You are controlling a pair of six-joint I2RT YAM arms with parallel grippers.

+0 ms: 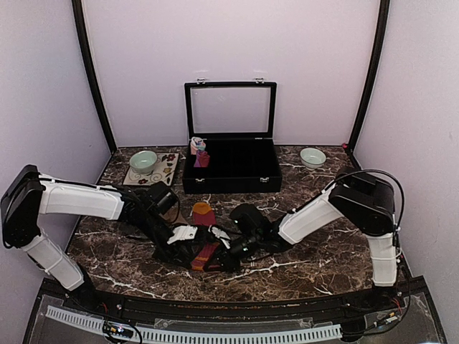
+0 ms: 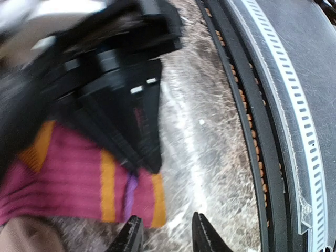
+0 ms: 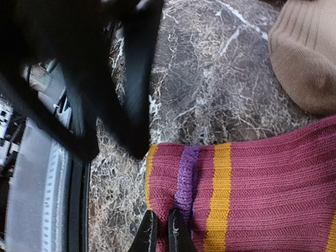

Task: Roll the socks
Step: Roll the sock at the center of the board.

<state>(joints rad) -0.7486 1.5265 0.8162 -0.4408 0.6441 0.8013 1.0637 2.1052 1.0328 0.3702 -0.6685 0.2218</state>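
The red-maroon sock (image 1: 204, 228) lies lengthwise on the marble table (image 1: 323, 251), orange toe toward the back and striped cuff (image 3: 186, 181) toward the front edge. My right gripper (image 3: 164, 233) is shut, pinching the cuff fabric beside the purple stripe. My left gripper (image 2: 167, 236) hovers at the cuff's corner (image 2: 149, 202); its jaws stand apart, one finger at the sock's edge, and bare marble shows between them. The tan-brown sock (image 3: 310, 58) lies close beside the red one; the left arm partly hides it in the top view. From above, both grippers, left (image 1: 195, 251) and right (image 1: 219, 252), meet over the cuff.
An open black case (image 1: 229, 175) stands at the back centre with a pink and light-blue bundle (image 1: 199, 152) in its left compartment. A green bowl (image 1: 143, 161) sits on a floral mat at back left, another bowl (image 1: 312, 158) at back right. A slotted rail (image 2: 299, 131) runs along the table's front edge.
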